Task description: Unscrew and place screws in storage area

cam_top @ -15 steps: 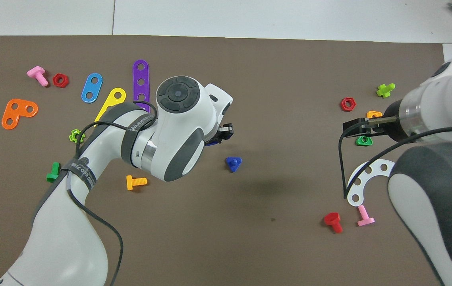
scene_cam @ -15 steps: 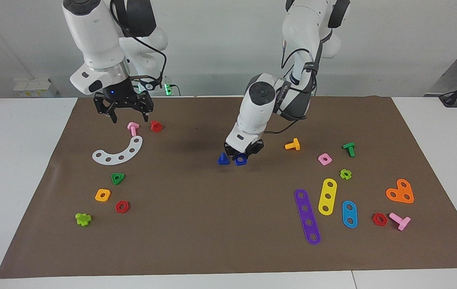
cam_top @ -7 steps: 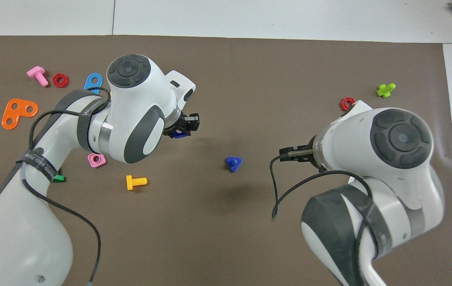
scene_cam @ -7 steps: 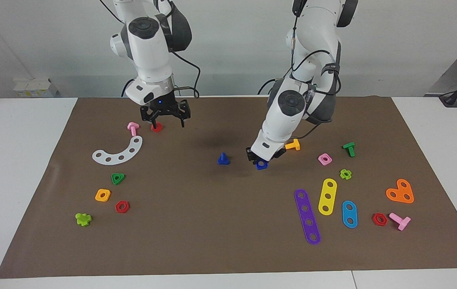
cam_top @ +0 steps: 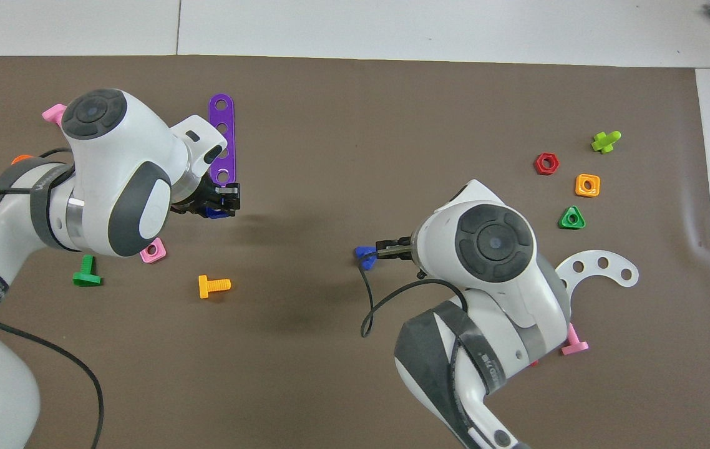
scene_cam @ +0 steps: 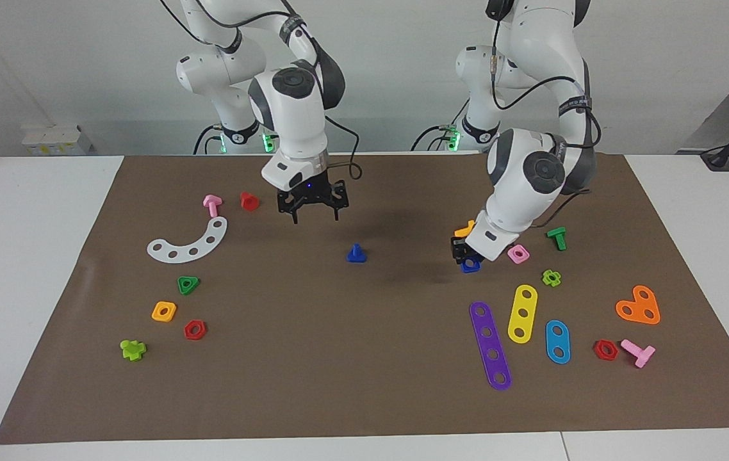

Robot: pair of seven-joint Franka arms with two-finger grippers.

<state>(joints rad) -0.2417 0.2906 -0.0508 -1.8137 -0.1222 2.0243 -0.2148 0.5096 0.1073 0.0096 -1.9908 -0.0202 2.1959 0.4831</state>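
Observation:
The blue screw (scene_cam: pixel 356 254) stands alone on its flat head, stem up, in the middle of the brown mat (scene_cam: pixel 364 384); the overhead view shows the screw (cam_top: pixel 365 255) too. My right gripper (scene_cam: pixel 315 216) hangs open in the air over the mat between a red bolt (scene_cam: pixel 248 201) and the screw, holding nothing. In the overhead view its fingertips (cam_top: pixel 390 250) reach the screw's edge. My left gripper (scene_cam: pixel 467 257) is low over the mat beside an orange bolt (scene_cam: pixel 466 228), shut on a blue nut (scene_cam: pixel 471 266). From overhead the left gripper (cam_top: pixel 220 204) and the nut (cam_top: pixel 215 214) show by the purple strip (cam_top: pixel 222 137).
Toward the left arm's end lie a pink nut (scene_cam: pixel 518 254), green bolt (scene_cam: pixel 556 238), yellow strip (scene_cam: pixel 523 314), blue oval strip (scene_cam: pixel 557 341) and orange heart plate (scene_cam: pixel 638 306). Toward the right arm's end lie a pink bolt (scene_cam: pixel 212 205), white arc (scene_cam: pixel 188 243) and several nuts.
My left gripper has carried the blue nut away from the blue screw toward the left arm's end. My right arm has swung from over the pink and red bolts toward the screw.

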